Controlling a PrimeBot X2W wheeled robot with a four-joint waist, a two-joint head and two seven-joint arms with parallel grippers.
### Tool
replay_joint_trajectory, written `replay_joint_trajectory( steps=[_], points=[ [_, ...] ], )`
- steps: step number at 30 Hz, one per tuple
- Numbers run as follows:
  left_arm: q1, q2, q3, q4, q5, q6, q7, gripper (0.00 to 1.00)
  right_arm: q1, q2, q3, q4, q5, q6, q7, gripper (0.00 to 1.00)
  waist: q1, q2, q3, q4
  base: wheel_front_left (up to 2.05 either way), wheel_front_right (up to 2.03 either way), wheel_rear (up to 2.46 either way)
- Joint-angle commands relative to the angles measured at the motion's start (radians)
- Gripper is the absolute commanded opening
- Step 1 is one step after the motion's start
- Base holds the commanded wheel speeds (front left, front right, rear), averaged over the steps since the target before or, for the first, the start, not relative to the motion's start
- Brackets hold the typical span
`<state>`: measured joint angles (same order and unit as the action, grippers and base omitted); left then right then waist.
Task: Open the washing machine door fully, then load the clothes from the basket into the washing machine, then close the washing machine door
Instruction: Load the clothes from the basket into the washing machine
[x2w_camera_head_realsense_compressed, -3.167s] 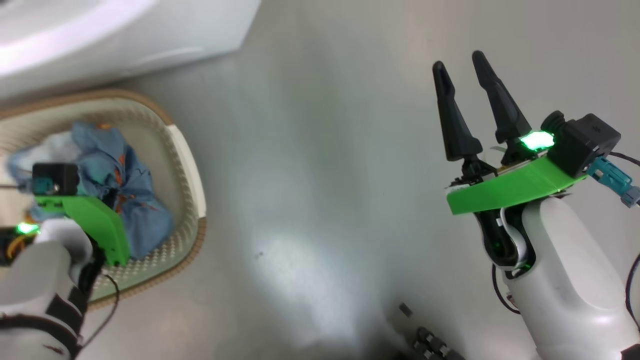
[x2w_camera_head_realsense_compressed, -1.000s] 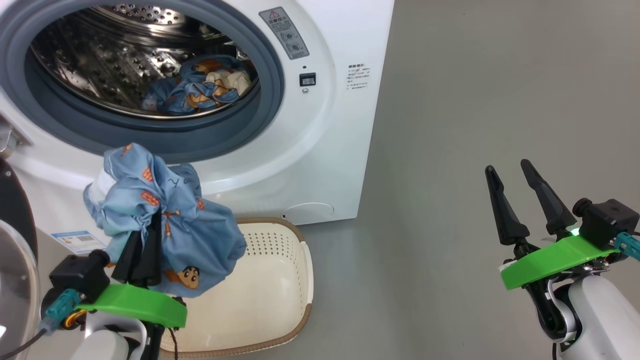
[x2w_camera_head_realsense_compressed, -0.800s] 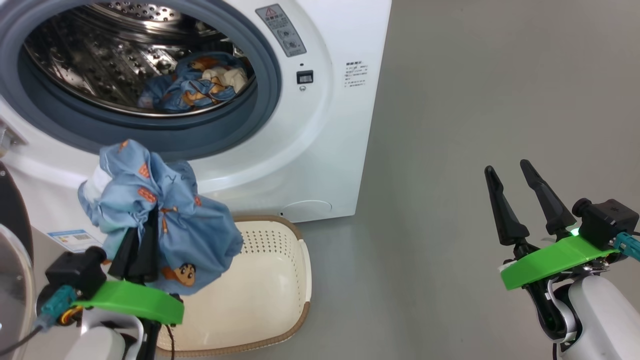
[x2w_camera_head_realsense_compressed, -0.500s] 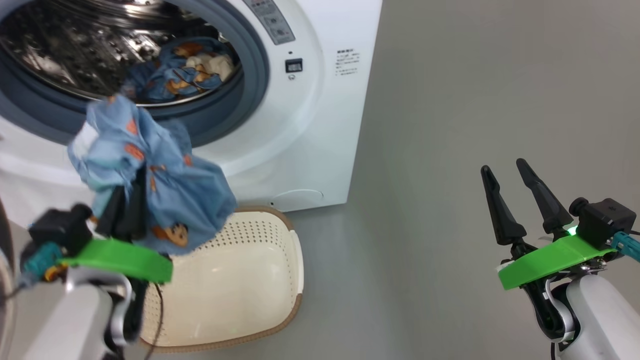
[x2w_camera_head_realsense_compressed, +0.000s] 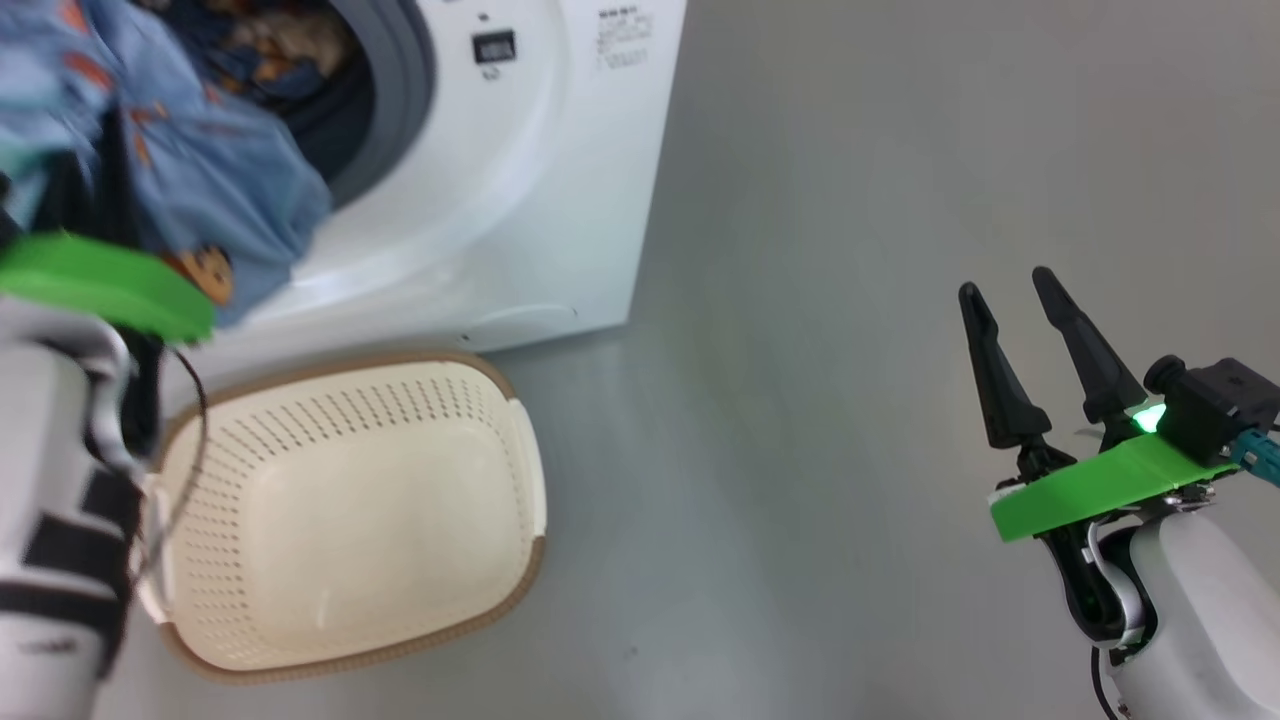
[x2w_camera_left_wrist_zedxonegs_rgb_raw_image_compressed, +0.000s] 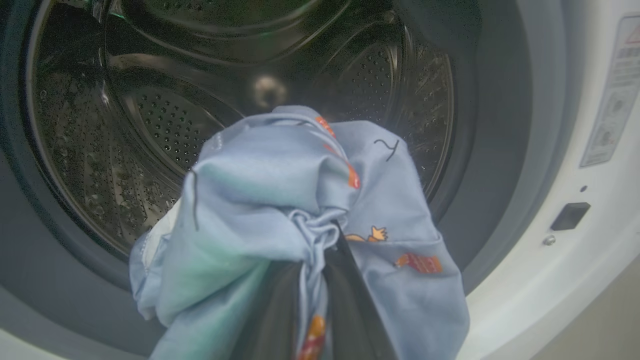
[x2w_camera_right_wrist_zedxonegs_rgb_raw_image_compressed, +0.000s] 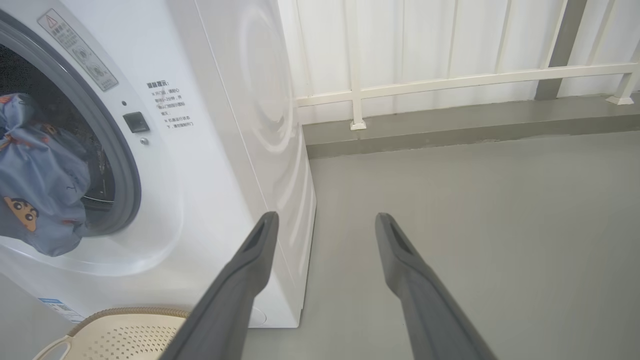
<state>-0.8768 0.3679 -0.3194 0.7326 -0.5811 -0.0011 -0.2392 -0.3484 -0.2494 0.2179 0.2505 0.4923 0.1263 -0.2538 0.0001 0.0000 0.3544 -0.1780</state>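
The left gripper (x2w_camera_left_wrist_zedxonegs_rgb_raw_image_compressed: 318, 250), clamped on a bundle of blue printed clothes (x2w_camera_left_wrist_zedxonegs_rgb_raw_image_compressed: 280, 190), holds it at the open mouth of the washing machine (x2w_camera_head_realsense_compressed: 560, 200). The basket (x2w_camera_head_realsense_compressed: 340, 520) sits on the floor just before the machine's front. The right gripper (x2w_camera_head_realsense_compressed: 1005, 281) hangs well apart, its fingers spread.

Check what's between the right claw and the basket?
Just a bare stretch of grey floor lies between the right claw and the basket, as the head view shows.

Bright even light, sheen on the floor (x2w_camera_head_realsense_compressed: 800, 300), the clothes (x2w_camera_head_realsense_compressed: 210, 180) motion-blurred in head view, drum (x2w_camera_left_wrist_zedxonegs_rgb_raw_image_compressed: 150, 125) dim.
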Motion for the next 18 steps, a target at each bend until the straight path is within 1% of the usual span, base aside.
replay_joint_trajectory(
  steps=[1,3,10,14,18],
  points=[
    [-0.085,0.056,0.036,0.025,0.012,-0.007,-0.014,0.0,-0.016,-0.002,0.009,-0.03,-0.006,0.004,-0.008,1.0,-0.0001,0.0,0.106,-0.062,0.0,0.0,0.0],
    [-0.116,0.063,0.036,0.052,0.018,-0.012,-0.015,0.0,-0.02,0.001,0.01,-0.035,-0.008,0.004,-0.008,1.0,-0.0001,0.0,0.126,-0.071,0.0,0.0,0.0],
    [-0.308,0.092,0.036,0.174,0.055,-0.026,-0.02,0.0,-0.028,0.041,0.007,-0.055,-0.016,0.004,-0.008,1.0,-0.0001,0.0,0.259,-0.127,0.0,0.0,0.0],
    [-0.41,0.127,0.03,0.22,0.081,-0.033,-0.021,0.0,-0.036,0.057,-0.002,-0.069,-0.022,0.004,-0.008,1.0,-0.0001,0.0,0.322,-0.155,0.0,0.0,0.0],
    [-0.519,0.173,0.031,0.235,0.106,-0.045,-0.022,0.0,-0.041,0.075,-0.007,-0.084,-0.026,0.004,-0.008,1.0,-0.0001,0.0,0.373,-0.175,0.0,0.0,0.0]
  ],
)
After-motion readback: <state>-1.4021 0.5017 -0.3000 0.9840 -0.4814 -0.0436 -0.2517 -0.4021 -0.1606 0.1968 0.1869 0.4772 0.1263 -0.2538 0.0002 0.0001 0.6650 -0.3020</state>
